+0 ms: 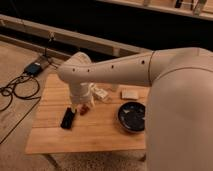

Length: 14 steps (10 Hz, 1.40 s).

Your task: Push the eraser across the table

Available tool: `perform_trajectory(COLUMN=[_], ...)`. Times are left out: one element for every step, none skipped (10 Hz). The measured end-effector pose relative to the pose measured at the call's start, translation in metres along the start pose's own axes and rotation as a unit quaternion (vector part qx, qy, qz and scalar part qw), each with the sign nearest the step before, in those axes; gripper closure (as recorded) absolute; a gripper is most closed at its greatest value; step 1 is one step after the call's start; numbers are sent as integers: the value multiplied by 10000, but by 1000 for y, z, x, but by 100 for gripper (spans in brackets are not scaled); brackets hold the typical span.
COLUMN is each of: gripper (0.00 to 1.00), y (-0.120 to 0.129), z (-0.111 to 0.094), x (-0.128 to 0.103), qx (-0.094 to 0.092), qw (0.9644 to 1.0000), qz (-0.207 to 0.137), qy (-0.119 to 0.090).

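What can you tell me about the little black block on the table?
The eraser is a small, flat, black rectangular block with a plain, dull surface and no markings that show. It lies flat on the light wooden plank top of the table, in the left half of the picture, with its long side running roughly from the back of the table to the front. Nothing rests on top of it. The gripper hangs just beside it, up and to its right. Whether the two touch cannot be told.
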Motion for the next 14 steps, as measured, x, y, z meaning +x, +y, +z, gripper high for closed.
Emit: perform_trajectory(gripper=[35,35,35,35,35,35,35,35,35,35,35,35,35,35], y=[0,0,0,0,0,-1,-7,-8,-9,-9,-8,-3,1,5], z=[0,0,0,0,0,2,12,17,30,40,49,63,71,82], x=[0,0,0,0,0,2,8,12,20,26,33,42,48,55], qx=[0,0,0,0,0,25,163,232,363,438,492,525,527,531], qw=[10000,10000,10000,10000,10000,10000,9995,9988,9968,9945,9921,9883,9857,9824], qz=[0,0,0,0,0,-47,-201,-317,-553,-746,-908,-1129,-1242,-1365], qy=[0,0,0,0,0,36,198,291,456,590,713,884,1008,1163])
